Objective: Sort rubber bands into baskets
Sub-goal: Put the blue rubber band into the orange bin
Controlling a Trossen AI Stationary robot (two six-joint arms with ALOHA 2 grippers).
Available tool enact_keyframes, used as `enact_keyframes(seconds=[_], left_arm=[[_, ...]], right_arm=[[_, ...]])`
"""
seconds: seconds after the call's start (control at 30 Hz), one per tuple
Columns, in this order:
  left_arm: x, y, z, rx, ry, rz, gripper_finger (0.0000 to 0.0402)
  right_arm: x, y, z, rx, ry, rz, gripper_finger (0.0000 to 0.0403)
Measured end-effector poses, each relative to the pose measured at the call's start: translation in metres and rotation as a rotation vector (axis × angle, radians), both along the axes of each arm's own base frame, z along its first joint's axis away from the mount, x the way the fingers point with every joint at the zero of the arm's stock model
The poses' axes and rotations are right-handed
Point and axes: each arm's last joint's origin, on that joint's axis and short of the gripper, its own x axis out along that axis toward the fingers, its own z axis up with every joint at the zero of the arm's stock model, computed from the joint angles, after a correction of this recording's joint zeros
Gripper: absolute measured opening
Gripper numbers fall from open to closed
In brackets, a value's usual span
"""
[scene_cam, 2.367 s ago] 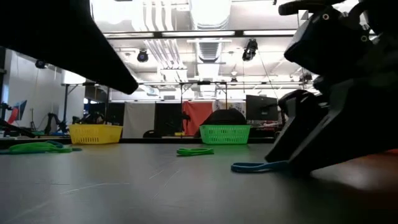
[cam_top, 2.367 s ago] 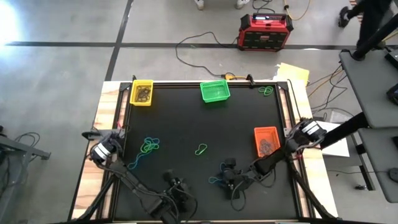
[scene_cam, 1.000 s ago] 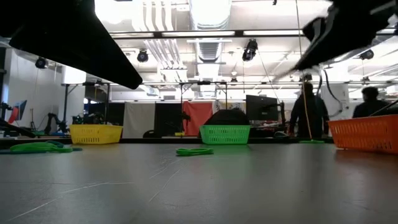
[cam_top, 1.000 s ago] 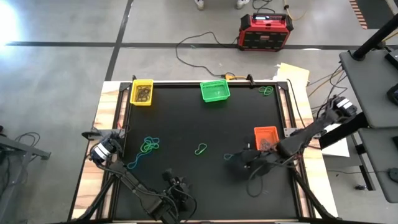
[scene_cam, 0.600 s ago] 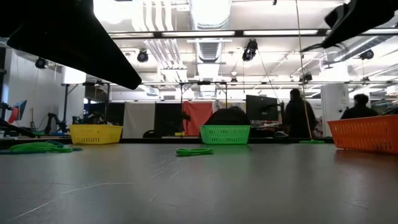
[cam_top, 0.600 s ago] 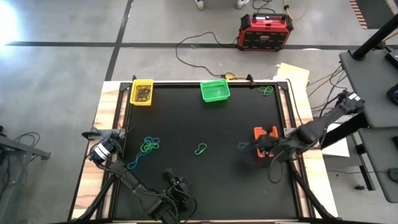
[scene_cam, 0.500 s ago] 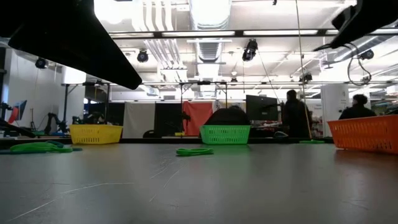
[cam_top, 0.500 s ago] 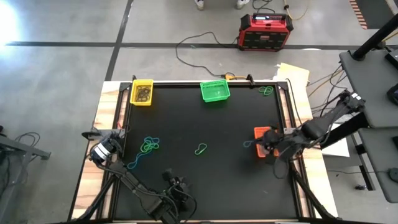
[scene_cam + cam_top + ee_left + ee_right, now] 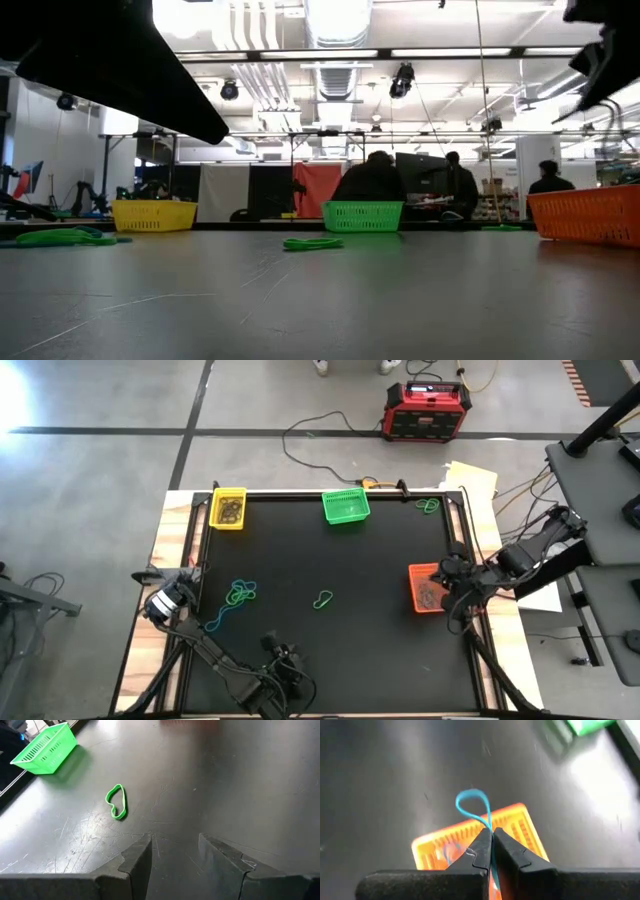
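My right gripper hangs over the orange basket at the table's right edge, shut on a blue rubber band. The orange basket lies right beneath the fingers and holds dark bands. My left gripper waits open and low near the table's front edge, facing a green rubber band that lies flat mid-table. The green basket and yellow basket stand at the far edge. More green and blue rubber bands lie at the left. My right gripper pinches one end of the blue rubber band between its two fingertips. The fingers slant down from the table's right side. The band's free loop sticks out past the tips, lifted clear above the orange basket.
A green rubber band lies at the far right corner. A red and black box with cables stands on the floor beyond the table. People stand in the room behind, in the low view. My left arm darkens the low view's upper left.
My right gripper, still shut on the blue rubber band, has swung from the middle near part of the table toward the right edge, rising and rolling. It has come over the orange basket, with the band carried clear of the table.
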Motion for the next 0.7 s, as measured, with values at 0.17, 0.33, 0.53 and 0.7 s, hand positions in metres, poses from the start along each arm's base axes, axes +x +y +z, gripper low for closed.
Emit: enact_keyframes(seconds=[0.17,0.33,0.53,0.7], left_arm=[[0.0,0.0,0.0,0.0,0.0,0.001,0.0148],[0.0,0.0,0.0,-0.001,-0.001,0.001,0.0148],[0.0,0.0,0.0,-0.006,-0.005,0.004,0.0148],[-0.001,0.0,0.001,-0.043,0.035,-0.003,0.0148]], right_arm=[[-0.001,0.001,-0.004,0.069,0.064,-0.066,0.0009],[0.009,0.008,-0.021,0.1,0.127,-0.194,0.0009],[0.021,0.015,-0.056,0.256,0.065,-0.534,0.0009],[0.032,0.02,-0.073,0.301,0.1,-0.592,0.0009]])
